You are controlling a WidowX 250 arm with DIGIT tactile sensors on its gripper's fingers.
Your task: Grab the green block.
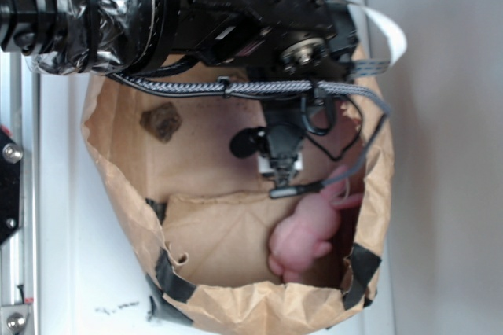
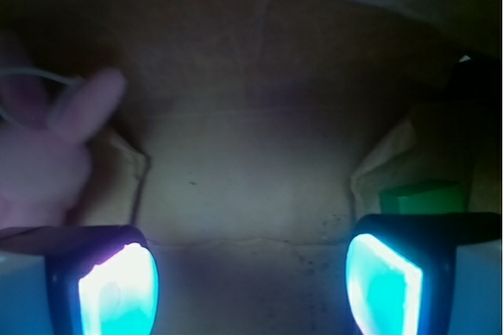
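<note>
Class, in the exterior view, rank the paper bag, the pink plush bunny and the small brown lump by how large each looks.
1. paper bag, by far the largest; it holds the others.
2. pink plush bunny.
3. brown lump, smallest.
The robot arm hides part of the bag, but the order is clear.

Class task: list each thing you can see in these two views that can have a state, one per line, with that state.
Crumpled brown paper bag: open.
Robot gripper: inside the bag, jaws open, holding nothing.
Flat bright green block: ungrasped, partly hidden.
Pink plush bunny: lying in the bag.
Small brown rock-like lump: resting in the bag.
</note>
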